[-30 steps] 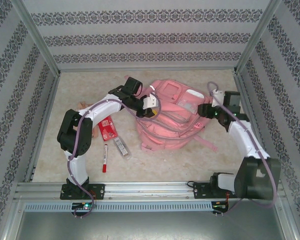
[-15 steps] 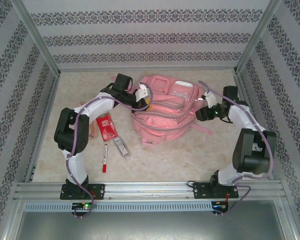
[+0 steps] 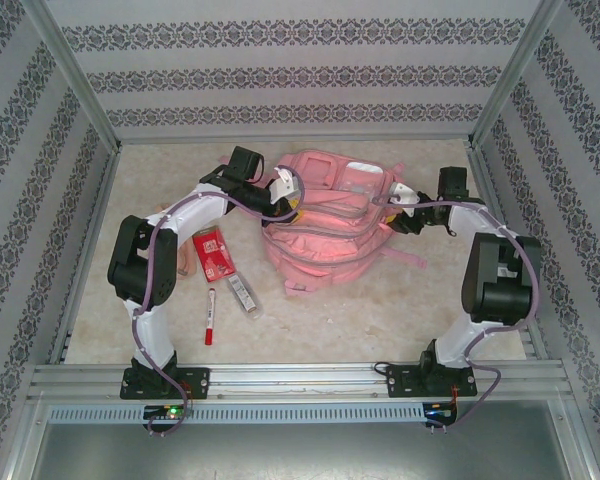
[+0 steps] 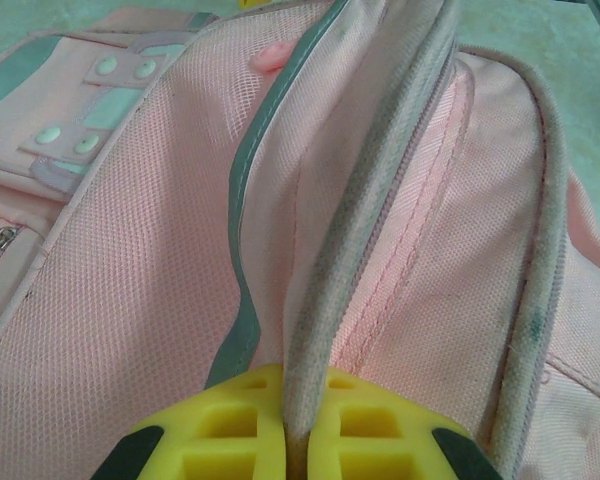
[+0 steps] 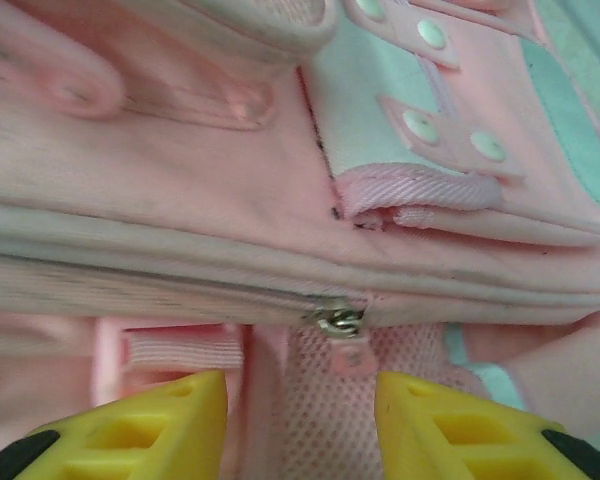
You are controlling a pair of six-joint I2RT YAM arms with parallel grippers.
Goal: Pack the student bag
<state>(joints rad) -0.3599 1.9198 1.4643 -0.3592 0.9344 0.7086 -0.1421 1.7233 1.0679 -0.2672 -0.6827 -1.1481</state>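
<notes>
Bag [image 3: 330, 225] first: the pink one lies mid-counter [image 3: 380, 310], toward the back wall, with an arm reaching in at each side. From above, the left claw [image 3: 290, 203] sits at the bag's upper left edge and the right claw [image 3: 390, 207] at its right edge, but that view is too coarse to tell how either one stands. The left wrist view settles one: the left claw [image 4: 295, 445] has its yellow pads [image 4: 230, 430] together, clamped on a grey piped rim [image 4: 360, 250] of the bag. The right wrist view settles the other: the right claw [image 5: 300, 420] has its fingers apart, with pink mesh between them and a zip pull [image 5: 338, 322] just beyond the gap. Seen from above, a red pack [image 3: 215, 255], a pen [image 3: 210, 315] and a small clear tube [image 3: 242, 293] lie on the counter left of the bag.
</notes>
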